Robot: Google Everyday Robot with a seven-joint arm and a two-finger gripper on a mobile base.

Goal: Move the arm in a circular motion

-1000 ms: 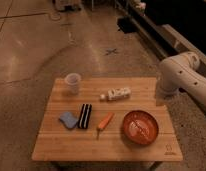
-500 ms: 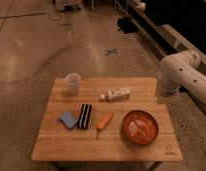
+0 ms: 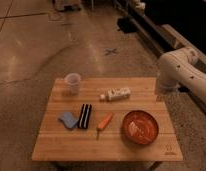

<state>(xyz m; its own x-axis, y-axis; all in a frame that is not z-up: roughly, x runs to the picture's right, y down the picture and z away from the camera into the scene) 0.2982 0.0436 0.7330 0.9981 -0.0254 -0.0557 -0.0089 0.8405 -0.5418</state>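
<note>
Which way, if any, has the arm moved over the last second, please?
Yes: the arm edged slightly up-frame against the table corner; the gripper is in view.

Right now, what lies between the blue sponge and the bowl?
Camera view: a striped block, then a carrot. The arm sits off the table's right edge; its gripper is in view.

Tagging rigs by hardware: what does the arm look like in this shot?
The arm is glossy white, made of thick tubular segments that meet at rounded joints. No cables or sleeves show on the visible part. The end effector is in frame.
</note>
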